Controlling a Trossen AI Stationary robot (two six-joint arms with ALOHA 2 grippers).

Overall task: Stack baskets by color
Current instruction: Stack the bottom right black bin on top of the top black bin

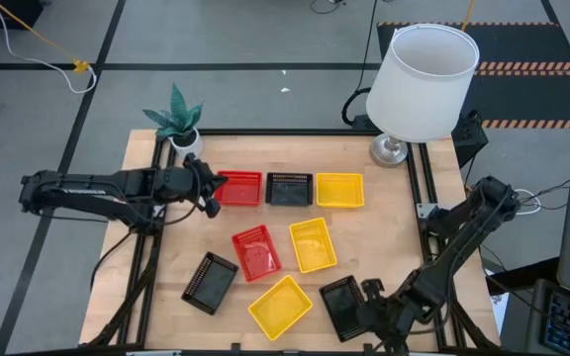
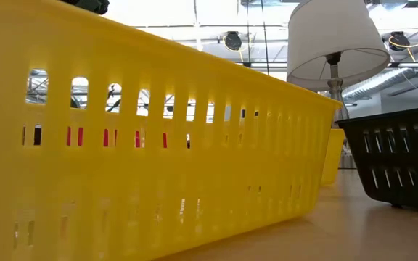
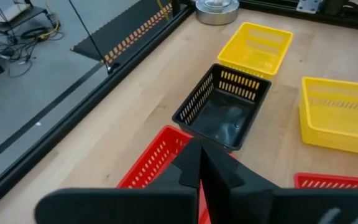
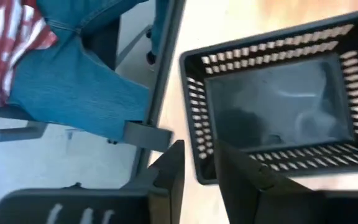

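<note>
Several red, black and yellow baskets rest bottom-down on the wooden table. In the far row stand a red basket point(image 1: 238, 188), a black one point(image 1: 289, 188) and a yellow one point(image 1: 339, 190). Nearer lie a red point(image 1: 256, 251), a yellow point(image 1: 313, 244), a black point(image 1: 210, 282), a yellow point(image 1: 280, 306) and a black basket point(image 1: 344, 307). My left gripper point(image 1: 211, 188) point(image 3: 199, 149) is shut and hovers over the far red basket's point(image 3: 151, 168) left end. My right gripper point(image 1: 372, 297) point(image 4: 199, 152) is open a little, above the near-right black basket's point(image 4: 278, 106) right rim.
A white lamp point(image 1: 419, 84) stands at the table's far right corner and a potted plant point(image 1: 176, 119) at its far left. A person's legs in jeans point(image 4: 73, 81) are just beyond the table's edge. In the low view a yellow basket point(image 2: 158, 145) fills most of the picture.
</note>
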